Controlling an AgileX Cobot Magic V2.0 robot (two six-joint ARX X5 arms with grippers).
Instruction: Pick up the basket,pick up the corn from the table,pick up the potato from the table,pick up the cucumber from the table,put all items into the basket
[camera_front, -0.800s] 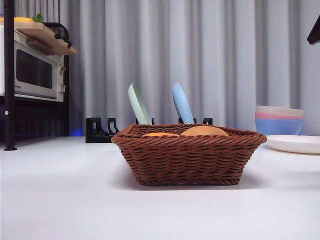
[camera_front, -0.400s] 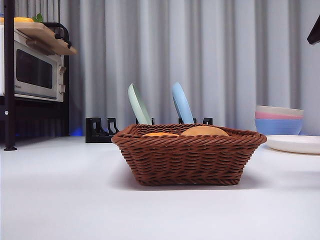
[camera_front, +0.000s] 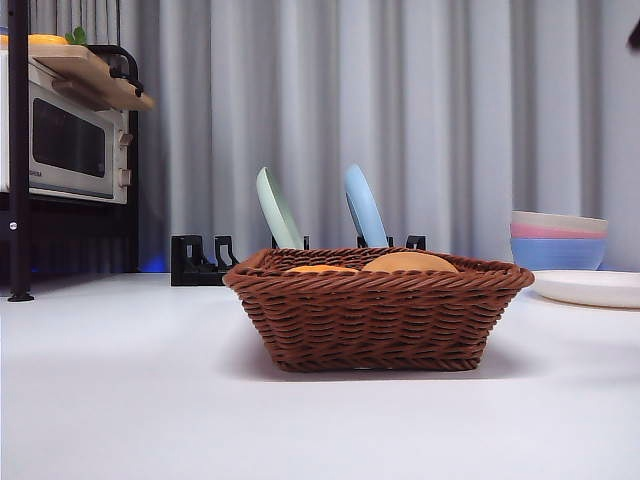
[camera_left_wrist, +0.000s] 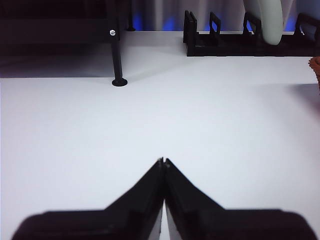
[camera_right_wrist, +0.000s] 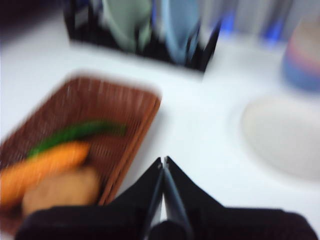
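grey curtains hang behind a white counter (camera_front: 120, 400), with a toaster oven (camera_front: 65, 145) on a dark stand at one side and a black dish rack (camera_front: 200, 262) holding a green plate (camera_front: 277, 210) and a blue plate (camera_front: 364, 206) at the back. stacked pastel bowls (camera_front: 558, 240) and a white plate (camera_front: 590, 288) sit off to the other side.

the basket (camera_front: 375, 310) stands flat on the counter near the middle. in the right wrist view, blurred, the cucumber (camera_right_wrist: 75, 132), the corn (camera_right_wrist: 42, 167) and the potato (camera_right_wrist: 60, 190) all lie inside it, side by side. from the front only the tops of the potato and the corn show above the braided rim.

the right end effector (camera_right_wrist: 163, 160) hangs high above the counter to the right of the basket, its jaws pressed together and holding nothing. the left end effector (camera_left_wrist: 163, 161) hovers over bare counter, well apart from the basket, jaws also pressed together and empty.

the loading looks done, so the risk lies in any stray move. the right arm is well clear of the rim, but a careless sweep could clip it and shove or tip the basket, spilling the round potato. the blur suggests motion, so clearance matters.
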